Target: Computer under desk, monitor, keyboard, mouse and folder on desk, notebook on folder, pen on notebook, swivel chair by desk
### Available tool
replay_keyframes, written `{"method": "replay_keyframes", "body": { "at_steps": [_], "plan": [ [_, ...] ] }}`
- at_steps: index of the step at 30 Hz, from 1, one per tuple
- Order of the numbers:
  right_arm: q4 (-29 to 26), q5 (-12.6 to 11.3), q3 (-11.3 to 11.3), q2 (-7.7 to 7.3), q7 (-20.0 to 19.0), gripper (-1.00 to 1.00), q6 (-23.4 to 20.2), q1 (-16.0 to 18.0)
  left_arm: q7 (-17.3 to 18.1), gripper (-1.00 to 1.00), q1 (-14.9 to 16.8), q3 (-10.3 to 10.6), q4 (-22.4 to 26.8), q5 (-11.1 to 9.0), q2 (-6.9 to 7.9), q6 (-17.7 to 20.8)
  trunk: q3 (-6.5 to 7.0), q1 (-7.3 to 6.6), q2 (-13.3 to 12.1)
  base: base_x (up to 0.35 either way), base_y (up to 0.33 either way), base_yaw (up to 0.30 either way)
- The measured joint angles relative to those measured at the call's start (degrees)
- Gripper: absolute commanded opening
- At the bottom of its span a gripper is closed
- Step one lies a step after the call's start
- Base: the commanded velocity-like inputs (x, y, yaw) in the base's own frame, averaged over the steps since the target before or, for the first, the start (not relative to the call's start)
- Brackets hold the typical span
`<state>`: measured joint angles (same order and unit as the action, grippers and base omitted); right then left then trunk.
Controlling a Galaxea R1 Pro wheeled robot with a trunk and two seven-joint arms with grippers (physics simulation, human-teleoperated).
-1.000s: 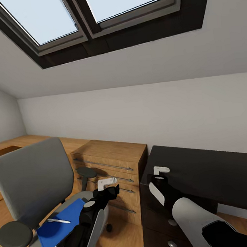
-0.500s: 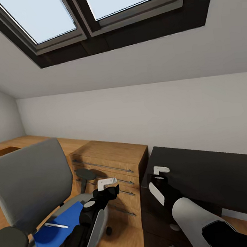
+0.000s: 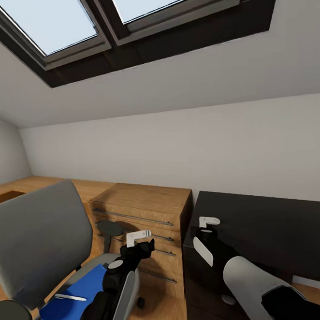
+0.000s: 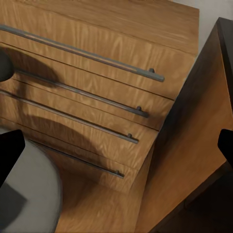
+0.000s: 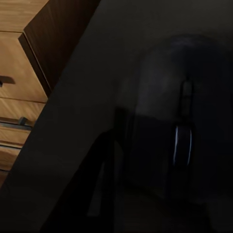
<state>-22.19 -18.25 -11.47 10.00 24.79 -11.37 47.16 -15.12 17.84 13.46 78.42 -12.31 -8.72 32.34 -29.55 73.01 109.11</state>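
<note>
Head view: under a sloped ceiling and skylight, the left gripper (image 3: 139,239) hangs above the gap between the swivel chair (image 3: 38,238) and the wooden drawer chest (image 3: 145,214); how far its fingers are parted cannot be told here. The right gripper (image 3: 207,222) hovers over the near corner of the desk (image 3: 272,227), its finger spacing equally unreadable. The folder (image 3: 71,306) lies flat on the chair seat, long axis running toward the chest, with the pen (image 3: 70,298) lying across it.

Left wrist view: dark fingertips (image 4: 9,155) sit at opposite edges (spread wide, holding nothing) before the chest's drawers (image 4: 87,97).

Right wrist view: the mouse (image 5: 177,121) is held above the glossy desk top, long axis roughly along the gripper's line of sight.
</note>
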Motion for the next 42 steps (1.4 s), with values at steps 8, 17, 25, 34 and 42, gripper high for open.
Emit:
{"method": "replay_keyframes", "body": {
  "at_steps": [8,17,25,34,42],
  "plan": [
    [0.0,0.0,0.0,0.00,0.1,-1.00,0.0,0.0,0.0,1.00,0.0,0.0,0.0,0.0,0.00,0.0,0.00,0.00,0.0,0.000,0.000,0.000],
    [0.0,0.0,0.0,0.00,0.2,-1.00,0.0,0.0,0.0,1.00,0.0,0.0,0.0,0.0,0.00,0.0,0.00,0.00,0.0,0.000,0.014,0.000],
    [0.1,0.1,0.0,0.00,0.1,-1.00,0.1,0.0,-0.1,1.00,0.0,0.0,0.0,0.0,0.00,0.0,0.00,0.00,0.0,0.000,0.107,0.000],
    [0.1,0.1,0.0,0.00,-0.1,-1.00,0.1,0.0,-0.1,1.00,0.0,0.0,0.0,0.0,0.00,0.0,0.00,0.00,0.0,0.000,0.059,0.000],
    [0.0,0.1,0.1,0.00,0.0,-1.00,0.4,0.0,-0.1,1.00,0.0,0.0,0.0,0.0,0.00,0.0,0.00,0.00,0.0,0.000,0.004,0.000]
  ]
}}
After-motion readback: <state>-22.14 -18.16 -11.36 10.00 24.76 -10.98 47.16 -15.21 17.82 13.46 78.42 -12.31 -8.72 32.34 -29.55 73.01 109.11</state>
